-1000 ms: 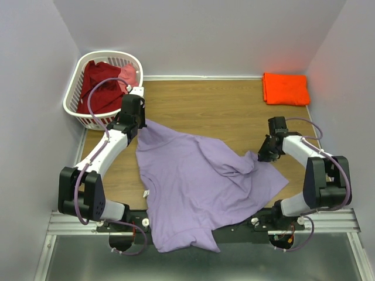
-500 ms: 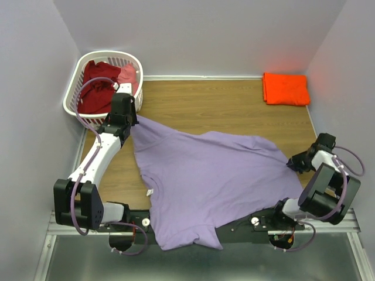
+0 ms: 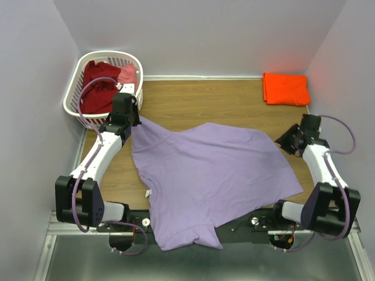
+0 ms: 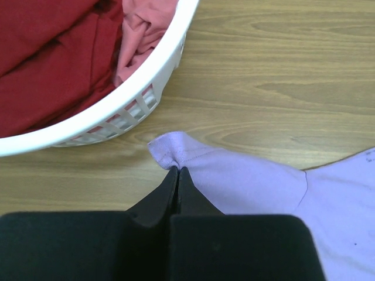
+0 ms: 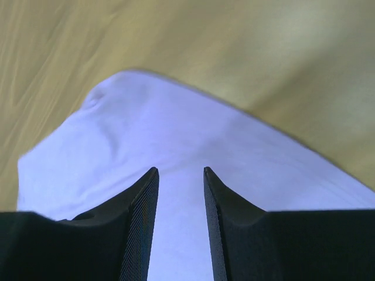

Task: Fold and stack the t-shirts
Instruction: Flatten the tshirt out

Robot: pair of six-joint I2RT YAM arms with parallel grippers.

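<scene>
Step in hand, as judged: spreading the purple shirt (image 3: 211, 175) flat before the first fold. The shirt lies at the centre of the worktop (image 3: 205, 99). Its lower part runs toward 6 o'clock, over the near edge and across the arm bases. The left pincer (image 4: 177, 171) is closed tight on a small corner of the shirt at its 10 o'clock end, just beside the laundry basket (image 3: 73, 96) but not touching it. The right pincer (image 5: 180, 170) stands at the shirt's 3 o'clock edge with a narrow gap between its fingers. The cloth lies beneath that gap and does not appear to be gripped. Lift the right pincer straight up so that neither finger drags the edge back into a wrinkle. Do not release the left corner until it rests on the worktop, and set it down away from the basket rim. Then draw the overhanging part away from 6 o'clock onto the worktop, since a fold made over an edge is likely to come out crooked. Leave room at 2 o'clock, where the folded orange shirt (image 3: 285, 88) marks the probable stacking place. The dark red shirt (image 3: 96, 85) and pink shirt (image 3: 128, 73) wait in the basket.
</scene>
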